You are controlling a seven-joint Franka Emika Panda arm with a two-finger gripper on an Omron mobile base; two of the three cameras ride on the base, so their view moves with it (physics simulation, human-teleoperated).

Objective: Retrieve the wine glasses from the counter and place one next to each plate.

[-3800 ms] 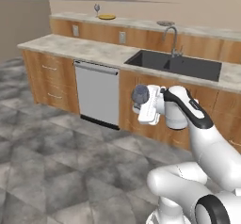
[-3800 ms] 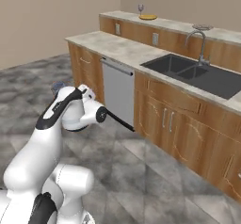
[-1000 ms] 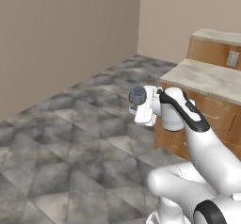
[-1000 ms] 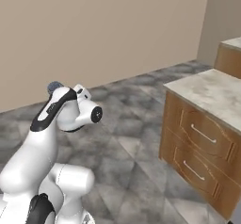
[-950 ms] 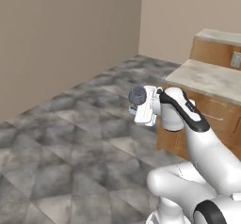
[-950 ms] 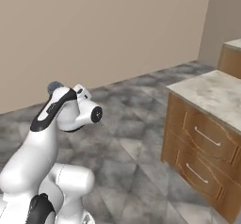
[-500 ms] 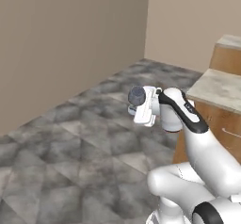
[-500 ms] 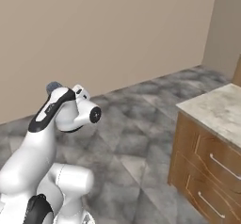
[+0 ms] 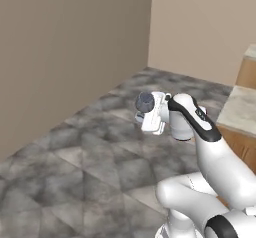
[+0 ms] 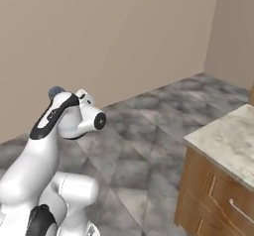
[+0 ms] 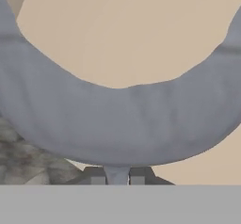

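Open floor [image 9: 90, 147] lies ahead of the hand [image 11: 116, 177] (beige walls [image 9: 65, 47] beyond); the counter [image 10: 228, 146] stands right.

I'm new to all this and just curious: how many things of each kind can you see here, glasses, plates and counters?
Wine glass, held by its stem in the gripper: 1
Plates: 0
Counter with wooden drawers: 1
Total: 2

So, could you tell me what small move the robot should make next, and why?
Probably keep turning the base left: the gripper is shut on the wine glass by its stem, yet ahead lie bare floor and wall, with just a counter corner in view.
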